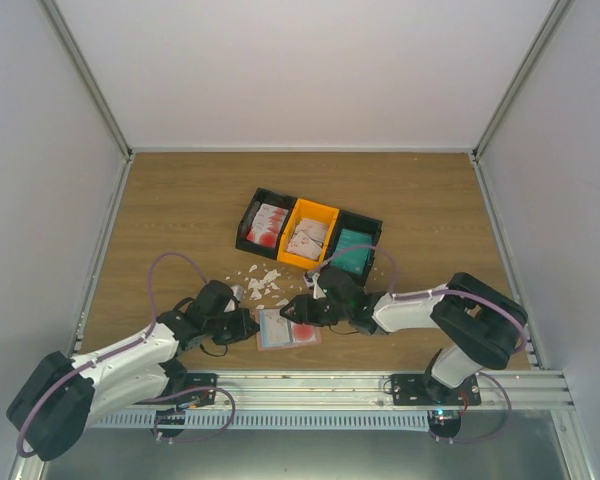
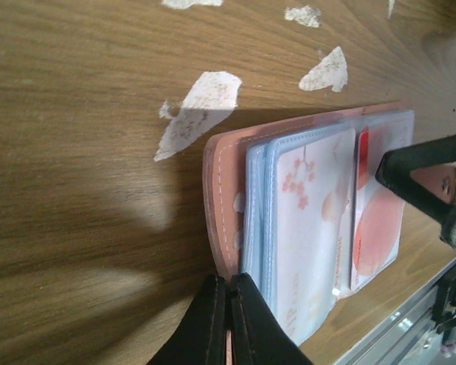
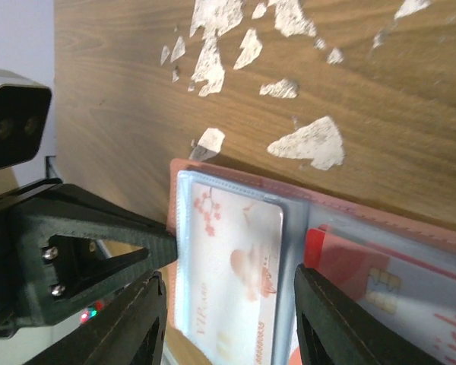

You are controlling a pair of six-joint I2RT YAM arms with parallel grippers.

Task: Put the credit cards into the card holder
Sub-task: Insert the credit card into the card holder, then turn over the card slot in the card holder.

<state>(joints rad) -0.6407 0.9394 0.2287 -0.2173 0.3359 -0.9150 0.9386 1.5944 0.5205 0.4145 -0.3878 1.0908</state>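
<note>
While open, card holder [image 1: 280, 335] on table [image 1: 180, 220].

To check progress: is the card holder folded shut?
No, the card holder lies open, its clear sleeves facing up.

The card holder [image 1: 280, 336] is laid open on the table [image 1: 180, 220], low in the middle of the frame, with cards [image 2: 308, 220] tucked inside. Paper scraps [image 1: 260, 285] are scattered just above it, and a tray [image 1: 246, 228] holding more cards is set higher still. The left gripper [image 2: 228, 283] is placed at the holder's left edge, the right gripper [image 3: 228, 277] over its upper right.
</note>
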